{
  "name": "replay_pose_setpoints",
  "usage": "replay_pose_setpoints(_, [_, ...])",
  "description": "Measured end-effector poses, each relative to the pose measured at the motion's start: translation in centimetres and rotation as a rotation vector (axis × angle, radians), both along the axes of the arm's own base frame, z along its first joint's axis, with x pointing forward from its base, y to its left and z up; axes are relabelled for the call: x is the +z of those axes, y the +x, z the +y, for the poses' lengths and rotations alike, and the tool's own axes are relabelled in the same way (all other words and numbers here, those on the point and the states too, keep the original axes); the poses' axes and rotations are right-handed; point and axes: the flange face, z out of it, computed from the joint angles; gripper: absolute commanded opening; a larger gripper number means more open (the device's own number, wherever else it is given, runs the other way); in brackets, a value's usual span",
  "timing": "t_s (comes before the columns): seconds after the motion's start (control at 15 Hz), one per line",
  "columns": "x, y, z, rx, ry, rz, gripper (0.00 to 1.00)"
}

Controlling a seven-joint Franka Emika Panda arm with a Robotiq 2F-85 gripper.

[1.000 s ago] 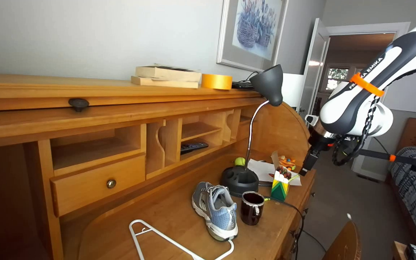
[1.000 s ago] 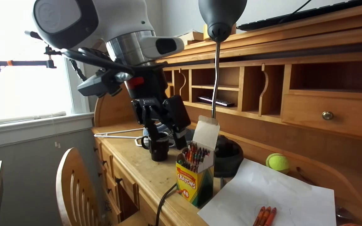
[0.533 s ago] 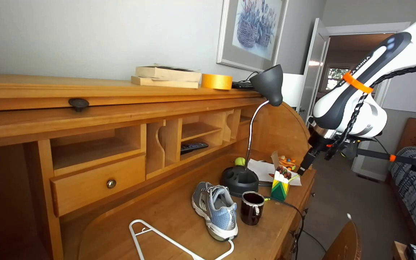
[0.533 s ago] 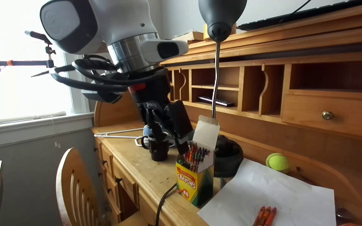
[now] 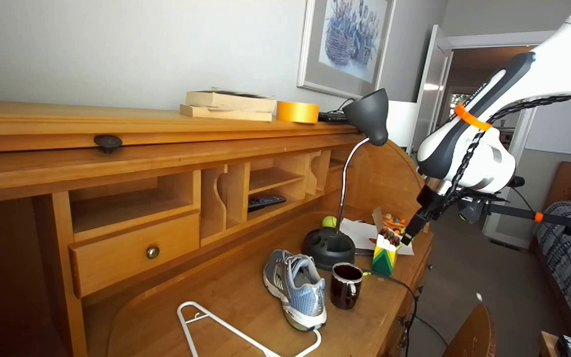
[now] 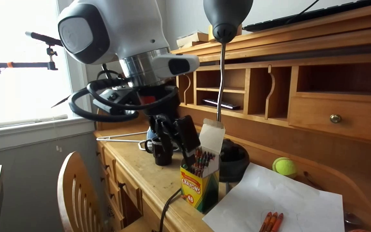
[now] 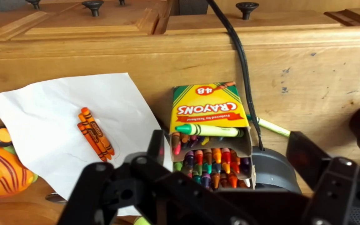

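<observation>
My gripper (image 7: 227, 139) stands open above the crayon box, nothing between its fingers. In the wrist view the yellow and green crayon box (image 7: 207, 107) appears between and beyond the fingertips, its lid hidden behind the gripper. Several colored crayons stand inside. A light green crayon (image 7: 209, 130) lies across the box's open top; a similar green crayon (image 7: 272, 127) rests on the desk beside it. An exterior view has the gripper (image 6: 178, 156) at the box's (image 6: 201, 187) near upper edge; contact cannot be told. Three orange-red crayons (image 7: 95, 134) lie on white paper (image 7: 58, 97).
A lamp base (image 7: 275, 170) and its black cord (image 7: 241, 53) adjoin the box. The dark mug (image 5: 346, 286), shoe (image 5: 298, 292) and white hanger (image 5: 231, 328) lie further along the desk. A tennis ball (image 6: 284, 167) and orange toy (image 7: 3, 168) are near the paper.
My gripper has come down and closer over the crayon box, shifting right in an exterior view, with its fingers still apart. The box, crayons and other desk objects have stayed put.
</observation>
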Motion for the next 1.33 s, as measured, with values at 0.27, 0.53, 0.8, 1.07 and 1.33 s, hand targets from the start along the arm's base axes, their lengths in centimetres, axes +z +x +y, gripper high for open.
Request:
replay_pose_setpoints(0.27, [-0.9,0.8,-0.1,-0.004,0.033,0.008,1.0])
replay_pose_setpoints(0.53, [-1.8,1.2,-0.3,-0.007,0.062,0.029,1.0])
replay_pose_setpoints(0.8, [-2.6,1.2,-0.5,-0.01,0.069,0.046,1.0])
replay_pose_setpoints(1.07, [-2.9,1.2,-0.5,-0.018,0.072,0.051,1.0])
replay_pose_setpoints(1.33, [-2.9,1.5,-0.2,-0.022,0.074,0.054,1.0])
